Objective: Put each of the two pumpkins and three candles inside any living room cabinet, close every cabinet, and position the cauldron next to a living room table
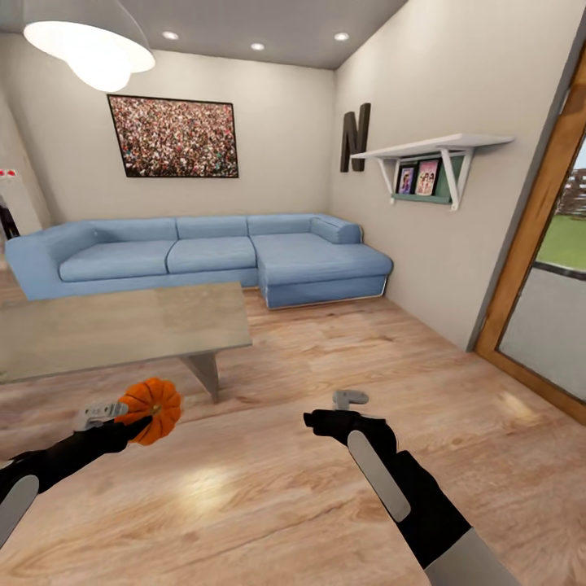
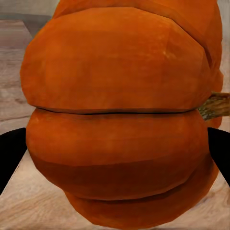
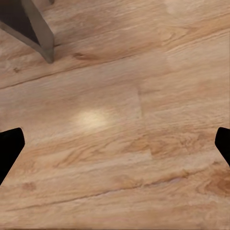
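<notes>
The left gripper (image 1: 134, 413) carries one pumpkin (image 1: 152, 409), its jaws pinching the orange body from either side. In the left wrist view the pumpkin (image 2: 120, 115) sits close to the camera with its stem pointing off to one side, and it hangs clear above the wooden floor (image 1: 285, 480), just in front of the table (image 1: 122, 325). The right gripper (image 1: 348, 404) is empty; in the right wrist view its jaws stand spread wide over bare floor (image 3: 124, 124), near one slanted table leg (image 3: 38, 28).

The step in hand looks like the carry: a pumpkin is picked up and has to go into a cabinet. No cabinet shows here; ahead are the blue sofa (image 1: 212, 256), a wall picture (image 1: 175, 137) and a wall shelf (image 1: 439, 150). So the next move probably calls for turning or driving the base until the cabinet comes into sight, keeping the grip firm. The free right arm could then open the cabinet front.
</notes>
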